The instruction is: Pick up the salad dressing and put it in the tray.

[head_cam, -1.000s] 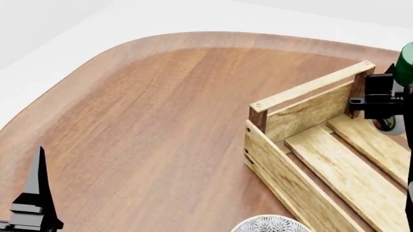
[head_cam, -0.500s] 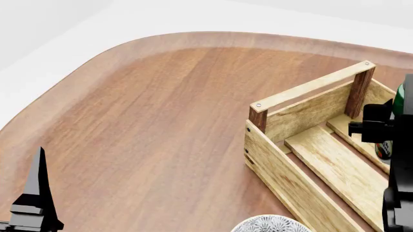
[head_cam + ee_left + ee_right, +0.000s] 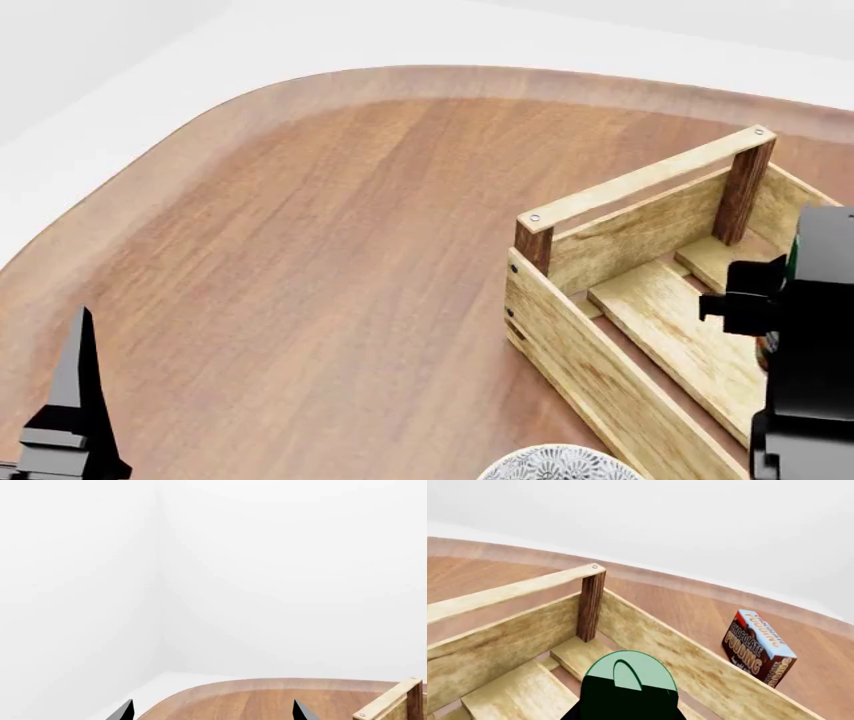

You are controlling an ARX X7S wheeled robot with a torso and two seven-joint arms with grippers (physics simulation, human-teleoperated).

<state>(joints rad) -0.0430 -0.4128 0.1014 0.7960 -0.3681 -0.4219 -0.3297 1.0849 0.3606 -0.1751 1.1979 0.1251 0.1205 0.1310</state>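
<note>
Tray (image 3: pixel 627 240) pale rough-grained wood slats, table (image 3: pixel 294 260) smooth satin wood, bottle cap (image 3: pixel 630 672) matt green plastic.

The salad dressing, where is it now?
The salad dressing is held by the right gripper inside the tray, above the slats near its far corner post, at the head view's right edge.

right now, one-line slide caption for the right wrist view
Round green bottle cap held low inside the light wooden slatted crate, blue-and-brown pudding carton lying outside on the table.

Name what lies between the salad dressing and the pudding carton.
In the right wrist view, the tray's wooden side wall separates the salad dressing from the carton.
</note>
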